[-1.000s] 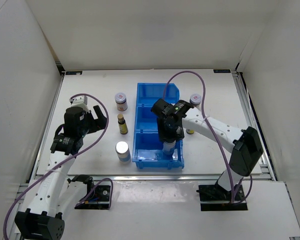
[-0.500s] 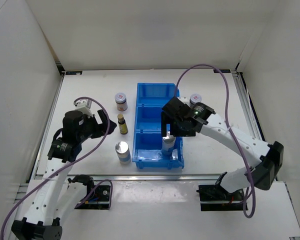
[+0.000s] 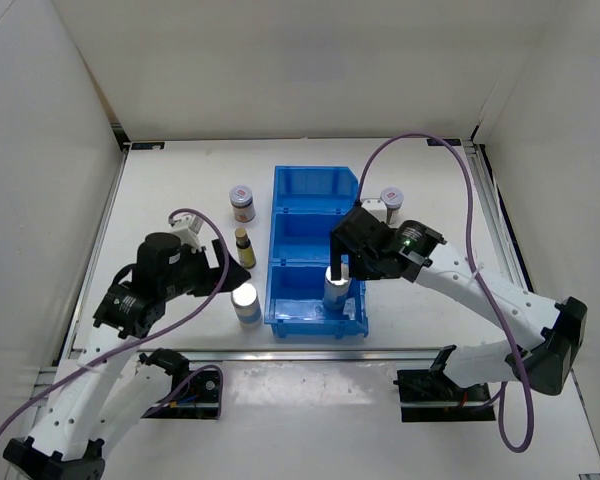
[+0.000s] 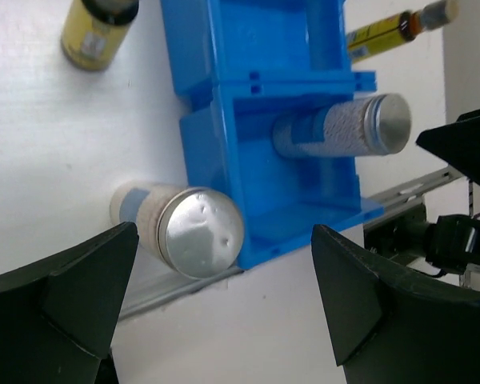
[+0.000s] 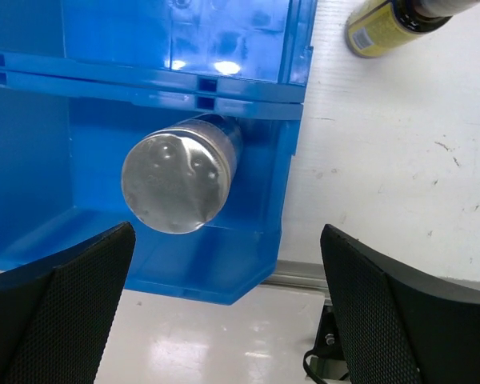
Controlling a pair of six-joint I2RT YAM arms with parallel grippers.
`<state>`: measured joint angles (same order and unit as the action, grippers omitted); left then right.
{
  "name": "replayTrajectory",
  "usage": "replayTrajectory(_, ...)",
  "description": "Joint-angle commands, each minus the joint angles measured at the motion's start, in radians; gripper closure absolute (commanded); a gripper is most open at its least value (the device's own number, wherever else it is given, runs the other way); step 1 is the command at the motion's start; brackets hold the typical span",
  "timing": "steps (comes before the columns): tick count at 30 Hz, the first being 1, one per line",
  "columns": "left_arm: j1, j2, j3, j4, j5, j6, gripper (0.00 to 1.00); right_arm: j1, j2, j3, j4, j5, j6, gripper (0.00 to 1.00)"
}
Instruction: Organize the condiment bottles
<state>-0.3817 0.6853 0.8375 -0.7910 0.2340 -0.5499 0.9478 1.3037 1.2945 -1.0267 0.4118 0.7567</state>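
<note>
One silver-topped bottle [image 3: 336,284] stands in the nearest section of the bin [image 3: 315,190]; right claw [image 5: 228,240] gapes empty above it; left claw [image 4: 224,236] gapes too.

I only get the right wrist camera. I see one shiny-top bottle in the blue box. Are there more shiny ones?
Observer: Yes, a second silver-topped bottle stands on the table, just left of the blue bin.
Operator: Is the other arm holding it?
Observer: No. The left gripper hovers open near it, empty.
Operator: Any jars?
Observer: Two grey-lidded jars, one left of the bin, the other right of it.
</note>
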Motion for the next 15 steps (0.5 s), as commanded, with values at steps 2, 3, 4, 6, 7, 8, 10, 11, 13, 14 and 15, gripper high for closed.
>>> replayTrajectory(2,-0.071,0.066,0.034,-0.091,-0.102,-0.059,0.00,0.048,-0.017,-0.014,0.030,0.073,0.038,0.00)
replayTrajectory(3,-0.081,0.078,0.034,-0.091,-0.116,-0.085,0.00,0.057,-0.017,-0.014,0.030,0.085,0.038,0.00)
replayTrajectory(4,-0.091,0.089,0.023,-0.091,-0.130,-0.085,0.00,0.057,-0.017,-0.014,0.030,0.085,0.038,0.00)
replayTrajectory(6,-0.115,0.124,0.023,-0.091,-0.168,-0.096,0.00,0.057,-0.017,-0.014,0.030,0.085,0.038,0.00)
replayTrajectory(7,-0.126,0.138,0.023,-0.100,-0.180,-0.096,0.00,0.057,-0.017,-0.014,0.030,0.085,0.038,0.00)
replayTrajectory(8,-0.135,0.164,0.023,-0.100,-0.200,-0.096,0.00,0.057,-0.006,-0.014,0.030,0.085,0.038,0.00)
replayTrajectory(10,-0.172,0.194,0.023,-0.100,-0.247,-0.114,0.00,0.057,-0.006,-0.014,0.030,0.085,0.038,0.00)
replayTrajectory(11,-0.198,0.204,0.023,-0.109,-0.266,-0.114,0.00,0.057,-0.006,-0.014,0.030,0.085,0.029,0.00)
replayTrajectory(13,-0.218,0.229,0.023,-0.109,-0.309,-0.134,0.00,0.057,-0.006,-0.014,0.039,0.085,0.029,0.00)
replayTrajectory(14,-0.218,0.238,0.023,-0.109,-0.309,-0.134,0.00,0.057,-0.006,-0.014,0.039,0.085,0.029,0.00)
replayTrajectory(15,-0.229,0.247,0.032,-0.109,-0.320,-0.134,0.00,0.057,-0.006,-0.014,0.039,0.085,0.029,0.00)
